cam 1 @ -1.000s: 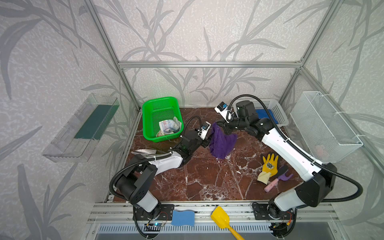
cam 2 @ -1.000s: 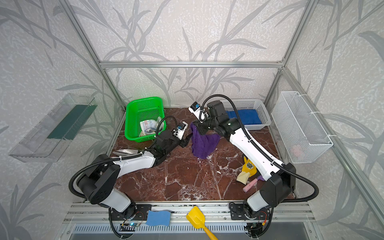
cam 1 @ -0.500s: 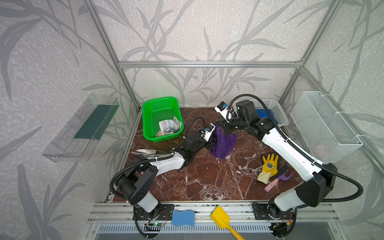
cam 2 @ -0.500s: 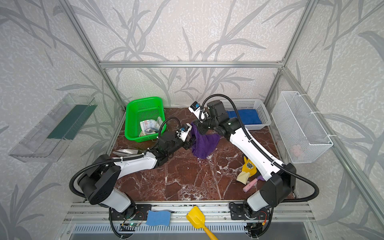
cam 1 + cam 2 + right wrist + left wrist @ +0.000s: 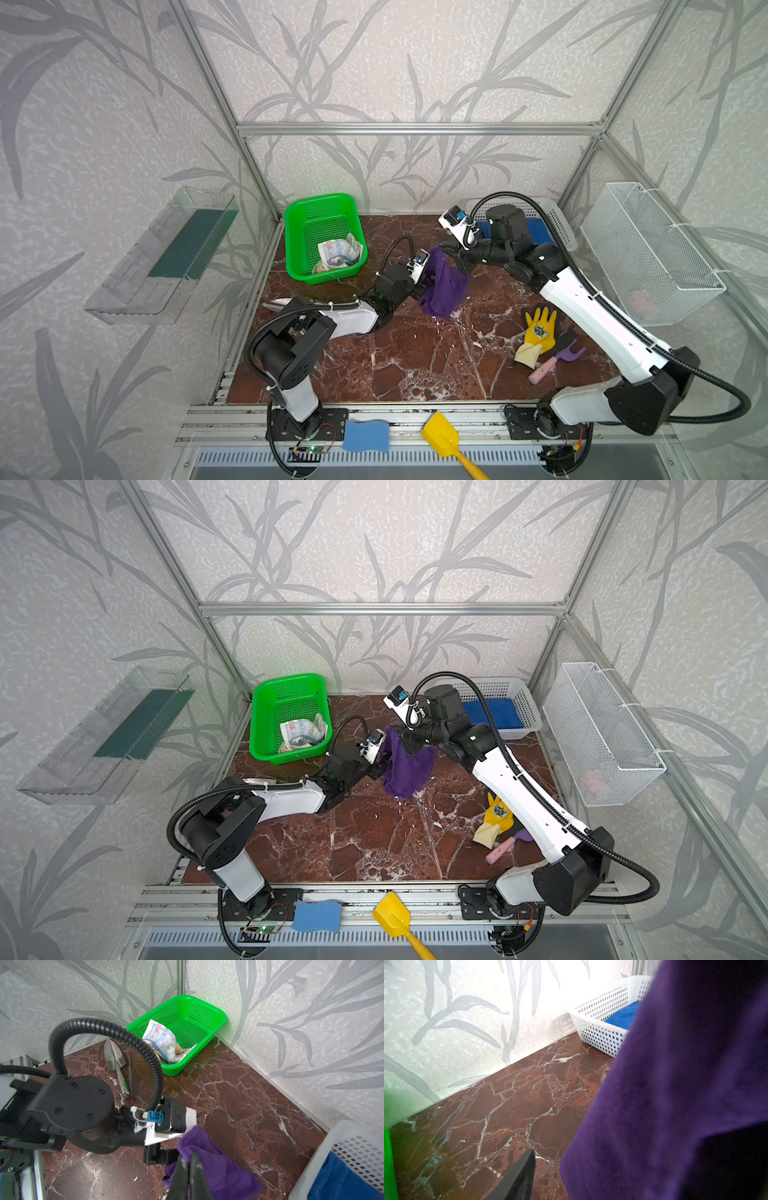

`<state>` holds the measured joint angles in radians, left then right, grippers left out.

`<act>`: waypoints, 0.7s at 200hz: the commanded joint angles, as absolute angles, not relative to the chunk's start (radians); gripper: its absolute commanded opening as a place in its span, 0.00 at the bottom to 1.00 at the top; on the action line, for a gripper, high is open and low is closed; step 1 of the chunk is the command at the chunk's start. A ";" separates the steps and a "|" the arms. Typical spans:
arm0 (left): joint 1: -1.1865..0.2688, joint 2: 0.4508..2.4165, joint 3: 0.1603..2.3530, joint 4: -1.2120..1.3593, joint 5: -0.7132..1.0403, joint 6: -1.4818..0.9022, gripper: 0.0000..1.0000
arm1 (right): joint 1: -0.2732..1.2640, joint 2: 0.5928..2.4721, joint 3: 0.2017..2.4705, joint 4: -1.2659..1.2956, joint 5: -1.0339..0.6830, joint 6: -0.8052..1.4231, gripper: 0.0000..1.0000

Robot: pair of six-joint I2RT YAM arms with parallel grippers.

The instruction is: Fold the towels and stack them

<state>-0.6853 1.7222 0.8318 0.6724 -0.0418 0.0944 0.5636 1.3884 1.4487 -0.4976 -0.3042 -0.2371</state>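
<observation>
Hanging purple towel (image 5: 675, 1095) screening white basket (image 5: 600, 1022)

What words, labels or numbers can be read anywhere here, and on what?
Printed towel in the green basket: blue and orange letters, too crumpled and blurred to read.
Yellow glove: black-and-white patch, too small to read.
Purple towel, blue towel: plain, no text.

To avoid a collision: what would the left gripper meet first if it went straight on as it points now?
The purple towel hanging from the right gripper, just ahead of the left gripper; they may already touch, as depth is unclear.
</observation>
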 commanded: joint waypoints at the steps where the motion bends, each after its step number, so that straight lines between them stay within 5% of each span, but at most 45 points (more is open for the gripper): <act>1: -0.686 1.730 0.868 0.683 -0.066 0.103 0.62 | 0.565 1.351 1.430 -0.473 -0.291 -0.254 0.00; 140: -0.672 1.671 0.798 0.555 -0.032 0.132 0.56 | 0.528 1.348 1.414 -0.461 -0.286 -0.251 0.00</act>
<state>-0.6792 1.7203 0.8223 0.6155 -0.0563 0.1177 0.5350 1.3697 1.4197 -0.4908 -0.2874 -0.2546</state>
